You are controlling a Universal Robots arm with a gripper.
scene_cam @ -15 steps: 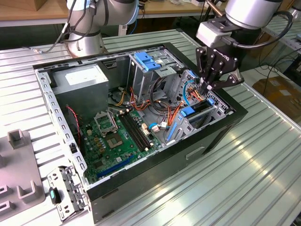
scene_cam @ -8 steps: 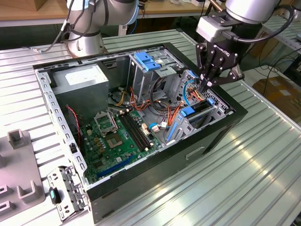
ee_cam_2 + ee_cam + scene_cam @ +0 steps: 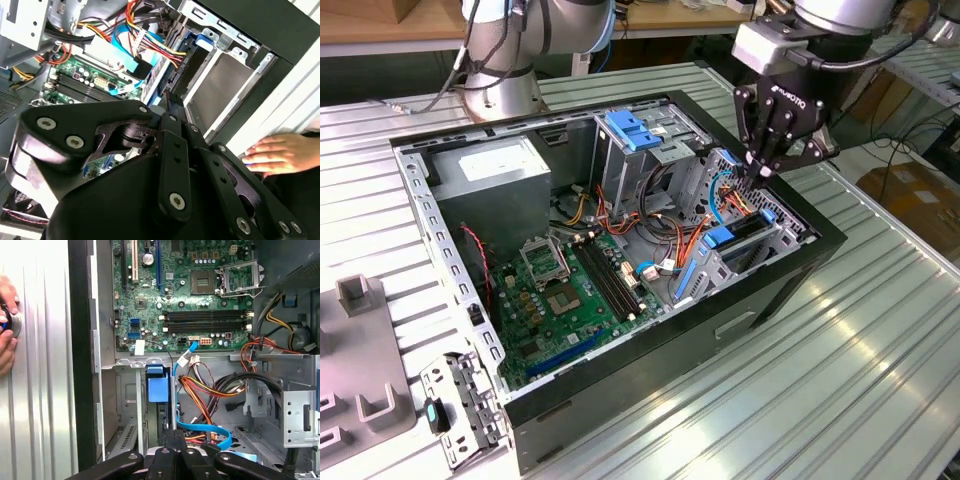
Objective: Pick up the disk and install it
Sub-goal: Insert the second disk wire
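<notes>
**As the gripper hangs over the drive cage: disk directly below**

Item 1, gripper [image 3: 761, 168]: fingers drawn together to a point, nothing visibly held.

Item 2, disk [image 3: 735, 233]: on edge in the cage [image 3: 760, 250], just beneath the fingertips. Contact cannot be told. Its long axis appears to run along the case [image 3: 800, 275] wall, blue rail end toward the motherboard [image 3: 560, 300].

Item 3, hand [image 3: 280, 155]: fingers around a small round object on the table outside the case.
</notes>
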